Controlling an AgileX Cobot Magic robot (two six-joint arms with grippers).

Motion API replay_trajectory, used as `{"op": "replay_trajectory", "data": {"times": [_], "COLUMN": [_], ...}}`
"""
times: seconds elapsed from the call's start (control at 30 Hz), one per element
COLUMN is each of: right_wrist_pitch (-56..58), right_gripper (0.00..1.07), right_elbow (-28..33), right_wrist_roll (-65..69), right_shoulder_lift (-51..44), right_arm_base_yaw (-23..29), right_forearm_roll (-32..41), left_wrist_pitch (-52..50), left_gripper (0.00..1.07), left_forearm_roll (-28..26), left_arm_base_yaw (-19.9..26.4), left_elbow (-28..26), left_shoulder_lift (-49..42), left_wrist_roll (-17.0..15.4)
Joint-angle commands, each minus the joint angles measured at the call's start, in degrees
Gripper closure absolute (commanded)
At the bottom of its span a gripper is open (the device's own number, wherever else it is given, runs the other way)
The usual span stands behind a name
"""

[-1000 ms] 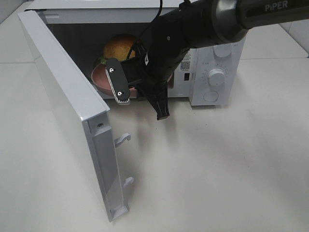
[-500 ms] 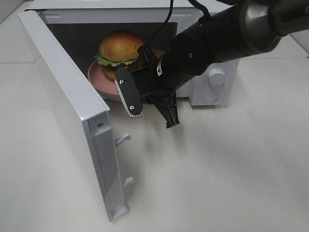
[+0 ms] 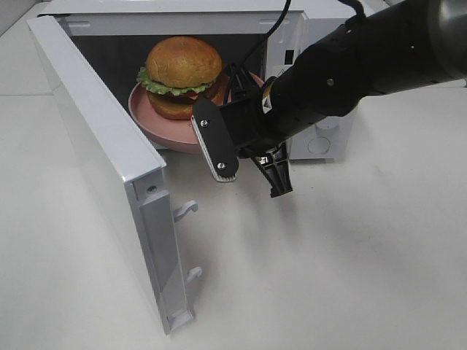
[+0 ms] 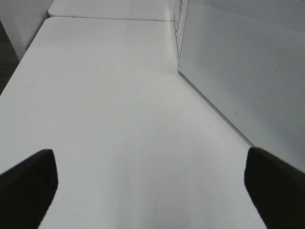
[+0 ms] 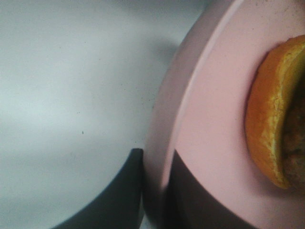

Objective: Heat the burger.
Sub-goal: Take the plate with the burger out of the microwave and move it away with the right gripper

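Note:
The burger (image 3: 182, 73), with a golden bun, green lettuce and a dark patty, sits on a pink plate (image 3: 157, 120) at the mouth of the open microwave (image 3: 321, 138). My right gripper (image 3: 232, 109) reaches in from the right and is shut on the plate's right rim. In the right wrist view its dark fingers (image 5: 119, 191) pinch the pink plate (image 5: 209, 119) edge, with the burger (image 5: 274, 119) bun just beyond. My left gripper (image 4: 152, 191) is open over bare white table beside the microwave's perforated side wall (image 4: 238, 71) and holds nothing.
The microwave door (image 3: 95, 138) stands wide open, swung out to the left toward the front. Control knobs are on the panel at the microwave's right. White table (image 3: 328, 277) spreads in front of it.
The plate with the burger has come forward out of the microwave cavity and stands closer to the camera. My right arm has drawn back to the right with it. The left gripper has not moved.

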Motion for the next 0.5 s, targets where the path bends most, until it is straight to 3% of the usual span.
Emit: {"op": "replay_trajectory", "data": {"times": [0.03,0.5], "right_wrist_pitch": [-1.83,-3.09], "right_gripper": [1.07,1.07], "right_elbow": [2.69,13.12], "right_wrist_roll": [1.32,1.32], "right_shoulder_lift": [-4.35,-13.01], "right_arm_base_yaw": [-1.66,-1.66], "right_forearm_roll": [0.63,0.57], "left_wrist_pitch": [-0.74,-0.74], "left_gripper": [0.07,0.07], "left_forearm_roll": [0.06,0.06], "left_arm_base_yaw": [0.11,0.11], "left_elbow": [0.00,0.00], "left_shoulder_lift": [-1.03,-1.03], "left_wrist_roll": [-0.17,-0.17]}}
